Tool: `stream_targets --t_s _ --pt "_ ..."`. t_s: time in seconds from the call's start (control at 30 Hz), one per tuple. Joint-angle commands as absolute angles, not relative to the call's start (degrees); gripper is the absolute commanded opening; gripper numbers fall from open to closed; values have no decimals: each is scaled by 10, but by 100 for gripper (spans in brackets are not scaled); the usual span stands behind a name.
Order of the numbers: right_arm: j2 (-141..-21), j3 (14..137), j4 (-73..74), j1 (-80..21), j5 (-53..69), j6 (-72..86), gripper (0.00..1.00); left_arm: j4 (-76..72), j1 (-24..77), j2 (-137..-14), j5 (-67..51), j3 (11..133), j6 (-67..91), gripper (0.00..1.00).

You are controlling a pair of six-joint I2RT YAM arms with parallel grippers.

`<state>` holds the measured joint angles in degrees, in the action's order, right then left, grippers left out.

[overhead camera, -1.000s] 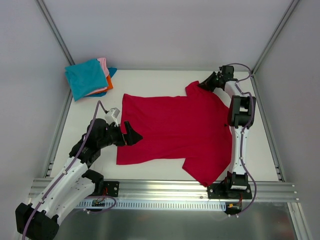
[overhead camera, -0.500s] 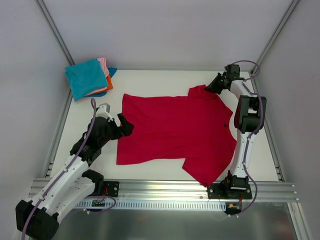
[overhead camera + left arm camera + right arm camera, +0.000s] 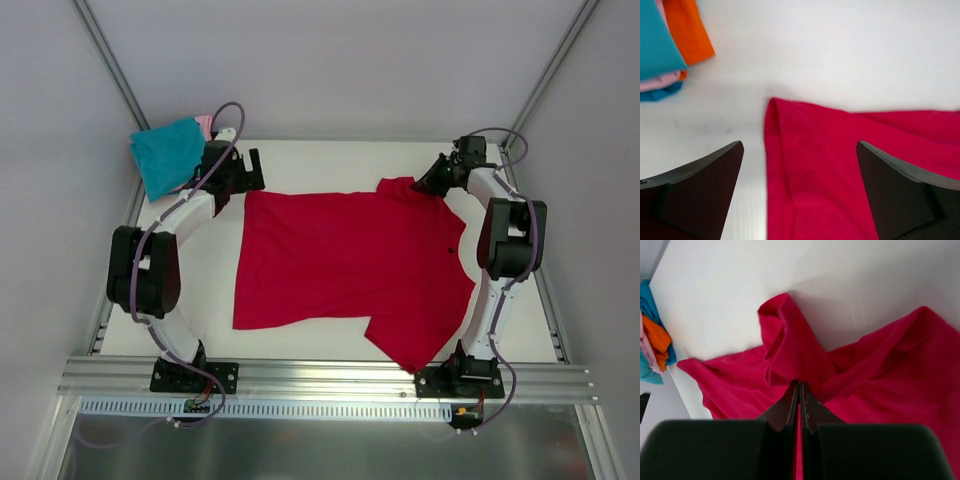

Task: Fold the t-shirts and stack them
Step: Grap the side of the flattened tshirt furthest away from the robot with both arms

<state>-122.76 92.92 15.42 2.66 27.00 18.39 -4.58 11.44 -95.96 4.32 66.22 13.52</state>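
A large red t-shirt (image 3: 350, 260) lies spread flat on the white table (image 3: 320, 165), collar toward the right. My right gripper (image 3: 422, 183) is shut on its far sleeve; in the right wrist view the cloth bunches up at the closed tips (image 3: 799, 385). My left gripper (image 3: 252, 172) hovers open over the shirt's far left hem corner (image 3: 785, 125), with a dark finger (image 3: 700, 192) on each side and nothing between them. A folded stack of t-shirts (image 3: 170, 155) sits at the far left corner, teal (image 3: 655, 35) on top, with orange (image 3: 687, 27), pink and blue edges showing.
Metal frame posts rise at the table's far left (image 3: 110, 60) and far right (image 3: 550, 70). A rail (image 3: 320, 375) carrying both arm bases runs along the near edge. Grey walls close in the sides.
My left arm has swung from the shirt's near left edge up to its far left corner beside the stack. My right gripper has drawn the far sleeve slightly to the right.
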Motion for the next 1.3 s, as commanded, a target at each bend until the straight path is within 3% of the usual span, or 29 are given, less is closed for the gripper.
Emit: stream_targets --t_s 0.0,0.13,0.57,0.73,1.27 --pt "-1147 916 145 35 289 169 0 4 86 -1028 -24 744 86 99" --pt "-1129 898 142 41 296 168 0 84 55 -1084 -53 828 66 98" --pt "-1125 887 139 49 299 169 0 108 4 -1151 -216 840 104 91" --pt "-1129 887 139 50 301 168 0 106 4 -1172 -237 859 108 87" --pt "-1135 888 136 55 309 173 1 169 4 -1259 -245 995 115 87"
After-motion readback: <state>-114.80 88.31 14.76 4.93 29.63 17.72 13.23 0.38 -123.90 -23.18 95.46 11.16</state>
